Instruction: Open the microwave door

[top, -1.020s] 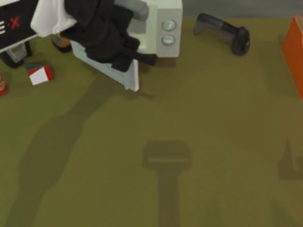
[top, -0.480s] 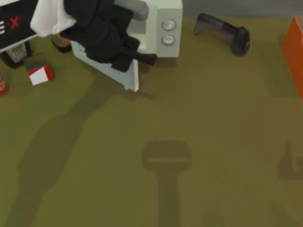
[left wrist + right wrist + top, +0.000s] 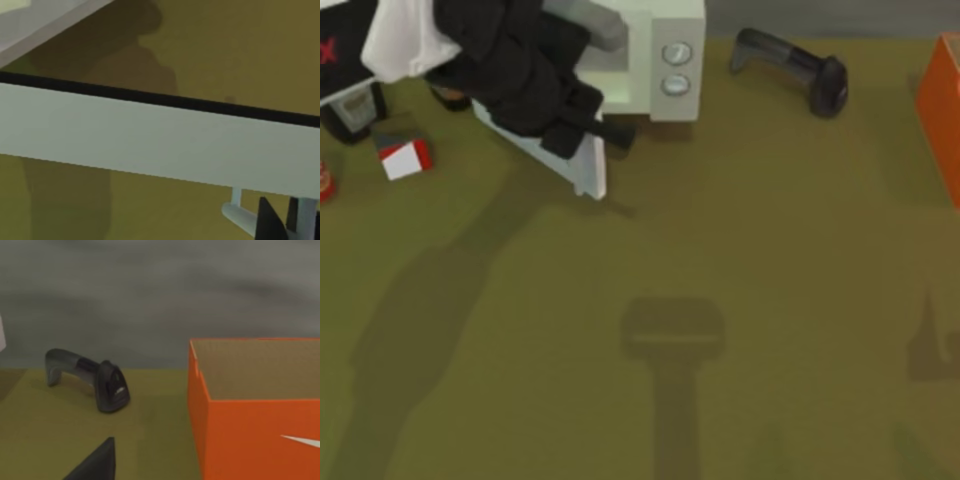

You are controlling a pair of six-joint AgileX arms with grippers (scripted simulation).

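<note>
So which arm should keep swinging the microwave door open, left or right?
Left. Its left gripper is at the half-open microwave door; the right arm sits off by the orange box.

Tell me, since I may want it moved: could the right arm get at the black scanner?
Probably yes: the scanner lies in the open on the table's right, nothing around it; the orange box stands apart.

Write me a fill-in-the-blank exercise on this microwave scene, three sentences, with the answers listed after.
1. The flat white microwave door stands swung ____ from the boxy white microwave.
2. The arm working at that door's handle is the ____ one, with its gripper by the door's free edge.
3. The dark grey handheld scanner lies between the microwave and the ____ open box at the table's right edge.

Missing words: open; left; orange
</note>
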